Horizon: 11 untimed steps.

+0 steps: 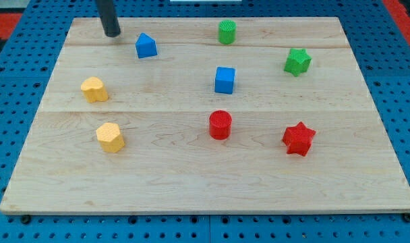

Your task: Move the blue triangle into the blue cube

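Starting at the view's left: our tip (112,34) is a bare rod, no fingers to spread or pinch. Blue triangle (145,46) sits just right of it and slightly lower; blue cube (224,79) further right and lower, well apart. We should push down-right, keeping contact centred on the triangle.

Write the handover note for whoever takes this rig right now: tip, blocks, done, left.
My tip is down near the board's top edge, to the view's left of the blue triangle, with a small gap, not touching it.
The blue cube sits near the board's centre, to the view's right of and below the triangle; the path between them is free of other blocks.
Done: nothing visible yet; triangle and cube are well apart.
Left: push the triangle toward the view's lower right until it meets the cube. My tip probably needs to shift slightly up-left of the triangle first. The green cylinder and red cylinder stand off that line.
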Available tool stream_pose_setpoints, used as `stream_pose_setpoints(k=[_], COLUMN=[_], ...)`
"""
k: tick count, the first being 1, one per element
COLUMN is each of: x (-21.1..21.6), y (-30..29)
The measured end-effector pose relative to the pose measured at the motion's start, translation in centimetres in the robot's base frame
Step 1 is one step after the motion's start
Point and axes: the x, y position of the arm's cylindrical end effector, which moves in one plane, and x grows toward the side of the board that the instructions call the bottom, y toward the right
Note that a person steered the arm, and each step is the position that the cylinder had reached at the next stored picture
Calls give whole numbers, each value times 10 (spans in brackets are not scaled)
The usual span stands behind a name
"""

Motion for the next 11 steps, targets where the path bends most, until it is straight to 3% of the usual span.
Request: stream_pose_setpoints(k=[2,4,6,8,11], x=[31,27,61,38,84], y=[74,55,120,96,207])
